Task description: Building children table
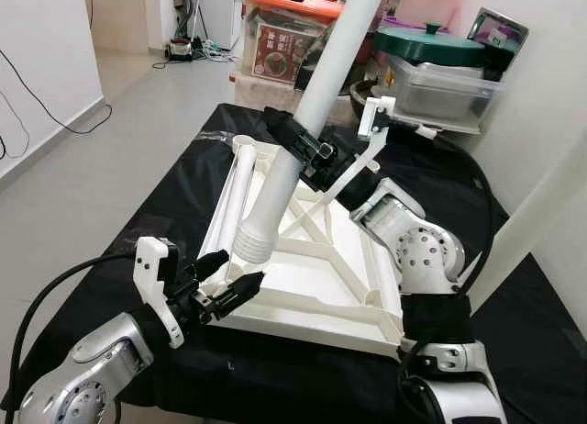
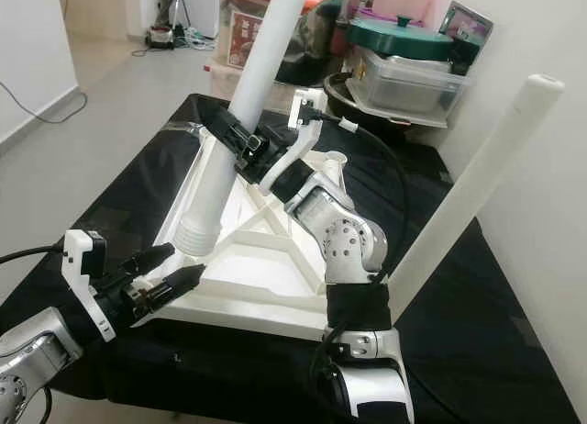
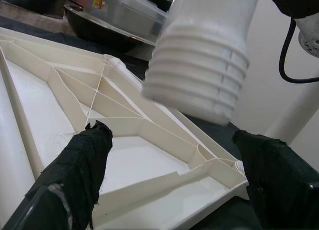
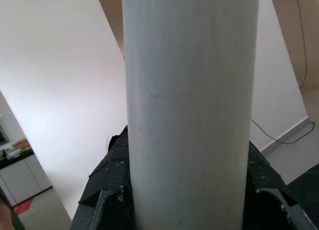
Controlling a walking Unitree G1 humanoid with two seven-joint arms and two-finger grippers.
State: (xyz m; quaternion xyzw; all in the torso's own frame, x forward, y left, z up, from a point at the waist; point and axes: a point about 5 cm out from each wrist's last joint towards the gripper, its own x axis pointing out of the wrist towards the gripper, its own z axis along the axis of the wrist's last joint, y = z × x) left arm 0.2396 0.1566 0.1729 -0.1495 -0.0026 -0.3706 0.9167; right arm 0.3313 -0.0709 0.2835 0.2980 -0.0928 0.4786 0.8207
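Note:
An upturned white table top (image 1: 316,291) lies on a table under a black cloth (image 1: 183,181). My right gripper (image 1: 299,141) is shut on a long white table leg (image 1: 316,98), held tilted, its ribbed threaded end (image 1: 255,242) hanging just above the top's front-left corner. In the right wrist view the leg (image 4: 189,90) sits between the black fingers (image 4: 107,195). My left gripper (image 1: 234,273) is open beside that corner, its fingers (image 3: 82,158) apart with the threaded end (image 3: 199,75) above them. A second leg (image 2: 468,190) stands in the front-right corner. A third leg (image 1: 235,190) lies along the top's left side.
Behind the table stand a green-lidded pot (image 1: 429,46), a clear plastic box (image 1: 442,89) and an orange-lidded bin (image 1: 280,40). A white wall (image 2: 541,39) runs close on the right. Open grey floor (image 1: 83,176) lies to the left, with cables along the wall.

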